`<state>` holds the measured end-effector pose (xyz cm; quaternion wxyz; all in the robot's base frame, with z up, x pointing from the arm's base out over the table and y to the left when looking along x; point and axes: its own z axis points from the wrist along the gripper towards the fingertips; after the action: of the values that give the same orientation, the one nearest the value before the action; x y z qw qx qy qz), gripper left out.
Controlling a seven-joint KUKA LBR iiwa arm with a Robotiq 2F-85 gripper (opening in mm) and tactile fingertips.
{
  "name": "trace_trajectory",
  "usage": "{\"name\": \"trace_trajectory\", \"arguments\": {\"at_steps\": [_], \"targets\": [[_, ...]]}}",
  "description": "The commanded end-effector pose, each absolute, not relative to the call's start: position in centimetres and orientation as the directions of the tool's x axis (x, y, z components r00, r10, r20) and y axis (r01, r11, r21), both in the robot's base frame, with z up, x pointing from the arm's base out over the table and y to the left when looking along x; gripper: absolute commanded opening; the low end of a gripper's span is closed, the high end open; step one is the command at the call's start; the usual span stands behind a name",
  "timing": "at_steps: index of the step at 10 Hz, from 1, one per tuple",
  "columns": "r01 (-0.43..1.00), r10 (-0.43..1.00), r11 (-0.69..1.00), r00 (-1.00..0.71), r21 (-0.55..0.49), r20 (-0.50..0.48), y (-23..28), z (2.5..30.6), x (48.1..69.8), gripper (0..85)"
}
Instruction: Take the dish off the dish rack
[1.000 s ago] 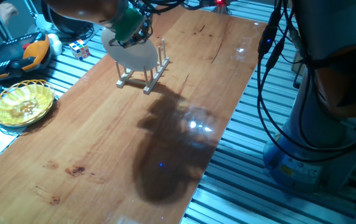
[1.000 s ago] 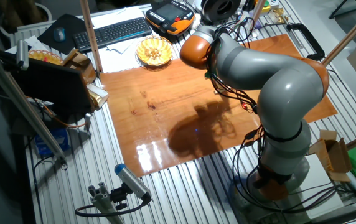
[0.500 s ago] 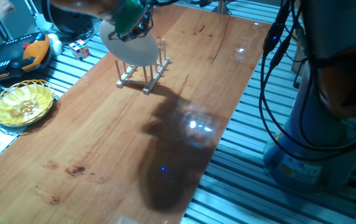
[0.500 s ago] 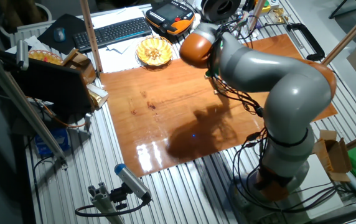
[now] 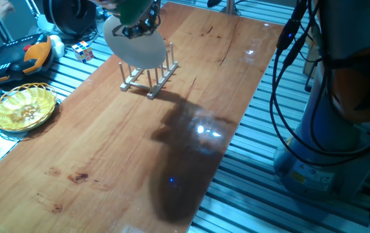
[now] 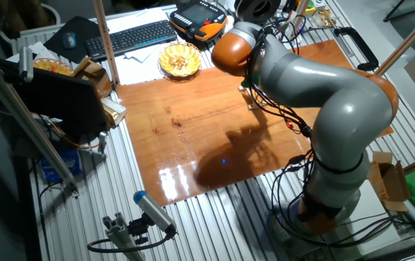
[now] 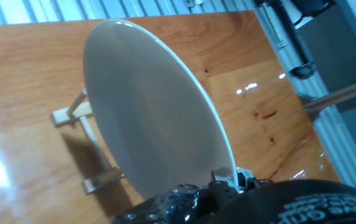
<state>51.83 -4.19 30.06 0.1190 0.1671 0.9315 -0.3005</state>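
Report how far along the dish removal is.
Done: the gripper has the dish clamped at its top edge. In hand: the dish is raised, though its lower edge seems level with the peg tips of the dish rack. Left: lift it fully clear and carry it away.

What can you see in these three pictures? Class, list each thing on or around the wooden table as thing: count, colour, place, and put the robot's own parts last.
Round glossy plate: one, white, held on edge above the rack.
Small peg rack: one, light wood, far end of the table.
Long table: one, brown wood, centre.
Woven basket: one, yellow, beside the table's edge.
Puzzle cube: one, multicoloured, off the table near the rack.
Handheld control unit: one, orange and black, behind the basket.
Keyboard: one, black, beyond the table.
Robot arm: one, grey with orange joints.
Pincer: one, dark, shut on the plate's rim.
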Motion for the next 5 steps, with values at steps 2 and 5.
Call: {"name": "trace_trajectory", "arguments": {"at_steps": [2, 5], "targets": [[0.375, 0.250, 0.794, -0.919, -0.478, -0.305, -3.0, 30.5, 52.0, 1.0], [0.346, 0.250, 0.853, -0.928, -0.392, -0.275, -1.5, 30.5, 52.2, 1.0]]}}
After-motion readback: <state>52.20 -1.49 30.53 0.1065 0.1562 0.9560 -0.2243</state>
